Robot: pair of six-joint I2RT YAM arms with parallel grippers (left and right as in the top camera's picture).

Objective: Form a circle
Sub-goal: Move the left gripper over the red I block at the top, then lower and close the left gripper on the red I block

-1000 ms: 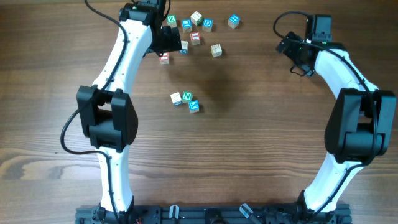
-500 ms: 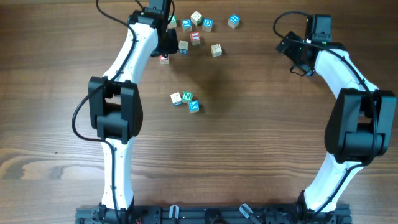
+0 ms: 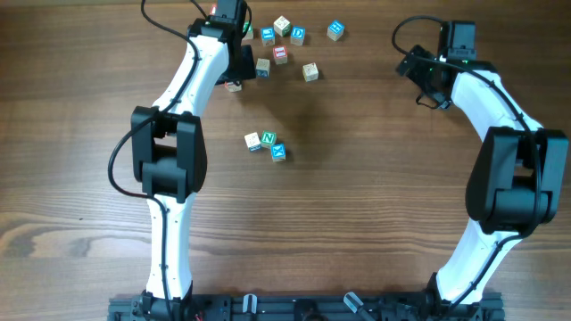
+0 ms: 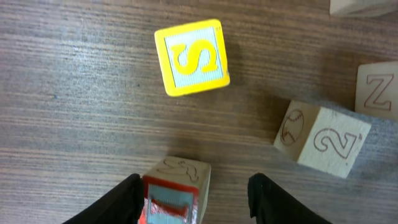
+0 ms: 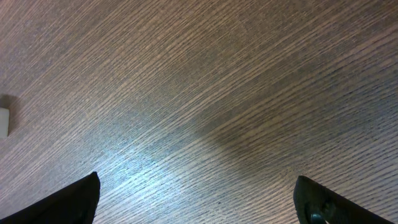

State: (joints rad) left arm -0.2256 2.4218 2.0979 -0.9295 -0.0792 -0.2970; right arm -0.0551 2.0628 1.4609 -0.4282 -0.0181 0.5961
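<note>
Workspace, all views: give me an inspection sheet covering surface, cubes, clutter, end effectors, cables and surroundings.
Surface: wooden table, no spills seen.
Job's things: pale cube, green N cube and blue cube huddled together; no ring yet.
Clutter: loose cubes at the far edge, among them yellow S cube.
End effectors: left end effector open, straddling red cube; right end effector open over bare wood.
Cables: left cable and right cable loop off the arms.
Surroundings: nothing seen.

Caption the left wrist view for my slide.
Left fingers open around a red-faced cube, yellow S cube just beyond.
</note>
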